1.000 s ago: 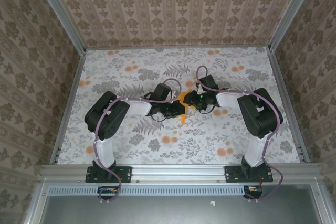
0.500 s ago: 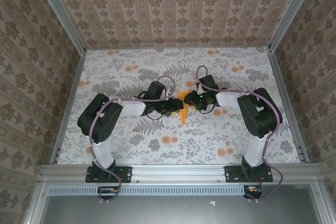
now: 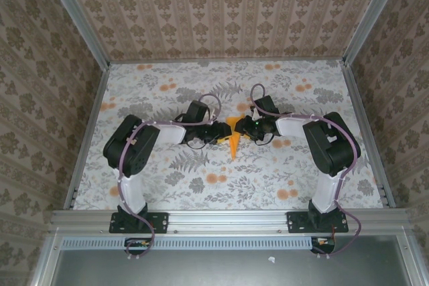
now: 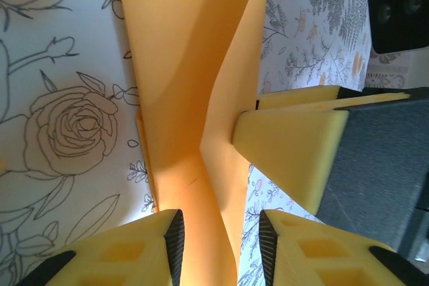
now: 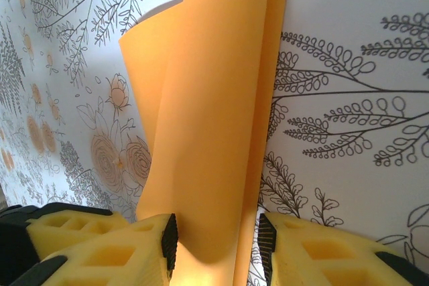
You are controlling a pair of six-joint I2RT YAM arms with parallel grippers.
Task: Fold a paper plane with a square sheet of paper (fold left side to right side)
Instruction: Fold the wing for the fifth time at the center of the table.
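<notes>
The orange paper (image 3: pixel 232 141) lies mid-table as a narrow folded shape with its point toward the near edge. Both grippers meet over its far end. My left gripper (image 3: pixel 219 132) comes in from the left. In the left wrist view its jaws (image 4: pixel 221 236) stand apart around a raised fold of the paper (image 4: pixel 191 65), with a gap at the right pad. My right gripper (image 3: pixel 243 127) comes in from the right. Its jaws (image 5: pixel 216 239) also stand apart over a curled flap of the paper (image 5: pixel 208 98), which brushes the left pad. A right fingertip (image 4: pixel 288 152) touches the paper's edge.
A grey-white floral cloth (image 3: pixel 167 92) covers the whole table. Metal rails (image 3: pixel 87 132) and wallpapered walls close it in on the left, right and far sides. Open cloth lies on every side of the paper.
The left gripper has opened and drawn back a little to the left, and its elbow has shifted. More of the paper's point shows. The right arm has stayed put.
</notes>
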